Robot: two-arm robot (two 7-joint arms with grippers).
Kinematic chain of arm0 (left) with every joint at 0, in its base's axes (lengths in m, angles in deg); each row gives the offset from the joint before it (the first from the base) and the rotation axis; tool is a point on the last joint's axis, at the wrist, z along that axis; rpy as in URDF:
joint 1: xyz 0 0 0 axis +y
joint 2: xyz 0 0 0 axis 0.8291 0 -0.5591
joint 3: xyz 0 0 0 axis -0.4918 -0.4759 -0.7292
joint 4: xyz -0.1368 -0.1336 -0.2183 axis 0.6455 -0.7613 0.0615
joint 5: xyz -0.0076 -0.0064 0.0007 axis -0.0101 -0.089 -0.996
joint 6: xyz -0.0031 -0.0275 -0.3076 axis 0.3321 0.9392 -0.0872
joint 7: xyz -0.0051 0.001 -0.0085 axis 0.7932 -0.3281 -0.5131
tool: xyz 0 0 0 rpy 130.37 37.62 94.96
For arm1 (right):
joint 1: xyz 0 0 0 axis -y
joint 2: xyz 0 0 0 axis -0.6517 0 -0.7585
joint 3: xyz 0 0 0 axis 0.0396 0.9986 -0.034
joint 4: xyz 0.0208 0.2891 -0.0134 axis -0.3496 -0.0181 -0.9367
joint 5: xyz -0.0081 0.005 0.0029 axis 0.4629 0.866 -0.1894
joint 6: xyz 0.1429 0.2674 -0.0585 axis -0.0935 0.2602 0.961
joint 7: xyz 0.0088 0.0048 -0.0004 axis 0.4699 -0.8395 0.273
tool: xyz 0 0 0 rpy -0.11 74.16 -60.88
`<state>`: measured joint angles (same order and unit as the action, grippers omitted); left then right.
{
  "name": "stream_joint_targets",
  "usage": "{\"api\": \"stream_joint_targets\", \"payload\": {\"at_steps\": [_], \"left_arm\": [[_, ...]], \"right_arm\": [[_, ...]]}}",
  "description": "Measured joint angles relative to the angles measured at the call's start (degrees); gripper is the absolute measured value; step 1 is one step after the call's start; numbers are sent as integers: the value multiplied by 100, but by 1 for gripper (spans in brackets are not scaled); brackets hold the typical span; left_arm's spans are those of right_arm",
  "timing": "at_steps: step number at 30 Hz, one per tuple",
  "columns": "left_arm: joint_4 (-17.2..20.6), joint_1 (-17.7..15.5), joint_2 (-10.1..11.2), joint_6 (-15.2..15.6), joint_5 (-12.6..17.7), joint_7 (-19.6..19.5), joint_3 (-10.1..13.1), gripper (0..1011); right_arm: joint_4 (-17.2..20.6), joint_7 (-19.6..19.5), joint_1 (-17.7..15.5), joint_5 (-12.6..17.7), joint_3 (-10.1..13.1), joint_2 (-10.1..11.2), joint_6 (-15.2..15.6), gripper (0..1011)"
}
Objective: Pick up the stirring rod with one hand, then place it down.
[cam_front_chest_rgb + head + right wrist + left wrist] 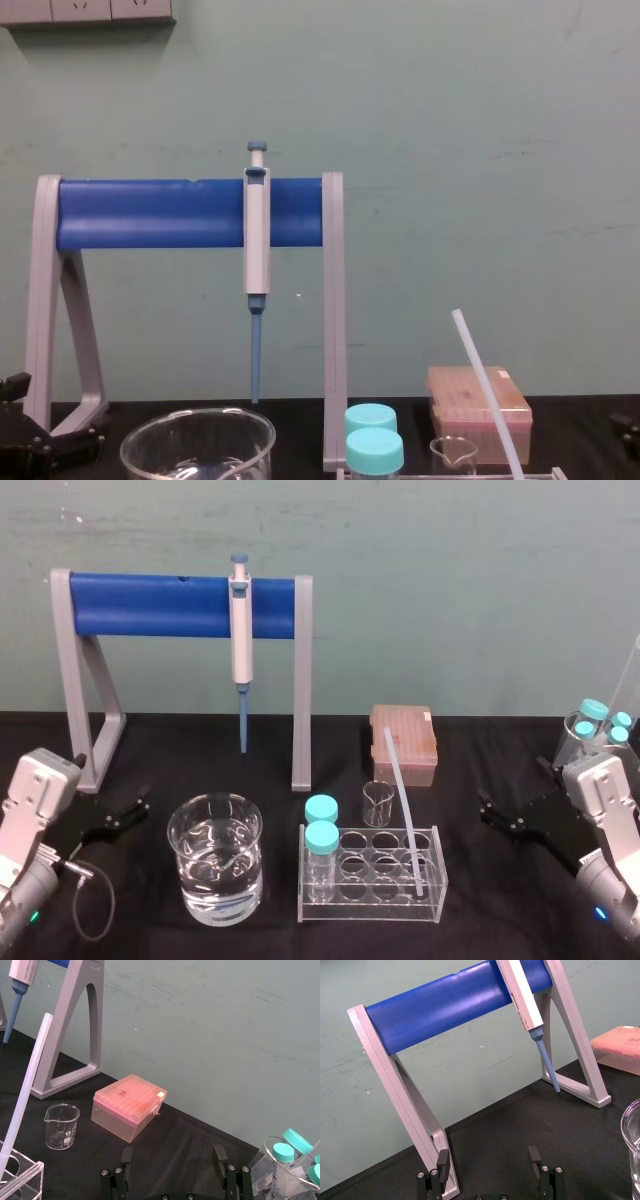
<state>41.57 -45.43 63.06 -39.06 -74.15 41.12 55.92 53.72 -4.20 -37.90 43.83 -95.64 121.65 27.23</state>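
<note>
The stirring rod [403, 810] is a thin translucent white rod. It leans with its lower end in a front-right slot of the clear tube rack [372, 917], and its upper end tilts toward the back. It also appears in the right wrist view as the stirring rod [27, 1090] and in the chest view as the stirring rod [485, 390]. My right gripper [487, 812] sits low at the table's right, well clear of the rod. This same right gripper [172, 1156] is open and holds nothing. My left gripper [140, 805] rests at the far left, and the left gripper [488, 1157] is open and empty too.
A grey-and-blue pipette [241, 630] hangs on the blue-barred stand [150, 605] at the back. A water-filled beaker [215, 858] stands left of the rack. Two teal-capped tubes [321, 840] are in the rack. Behind it are a small beaker [378, 802] and a pink tip box [405, 742]. A container of capped tubes [595, 725] is at the far right.
</note>
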Motion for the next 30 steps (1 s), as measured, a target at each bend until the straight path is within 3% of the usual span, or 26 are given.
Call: {"api": "stream_joint_targets", "payload": {"at_steps": [19,22,23,26,27,30], "left_arm": [[0,0,0,0,0,0,0,1005],[0,0,0,0,0,0,0,1005],[0,0,0,0,0,0,0,1005],[0,0,0,0,0,0,0,1005],[0,0,0,0,0,0,0,1005],[0,0,0,0,0,0,0,1004]], "right_arm": [[0,1,0,0,0,0,0,1004],[424,53,-2,-92,46,189,569,1004],[424,53,-2,-92,46,189,569,1004],[867,52,-86,-90,188,323,1113,1004],[867,52,-86,-90,188,323,1113,1004],[1287,-5,-212,-12,366,387,1552,1004]]}}
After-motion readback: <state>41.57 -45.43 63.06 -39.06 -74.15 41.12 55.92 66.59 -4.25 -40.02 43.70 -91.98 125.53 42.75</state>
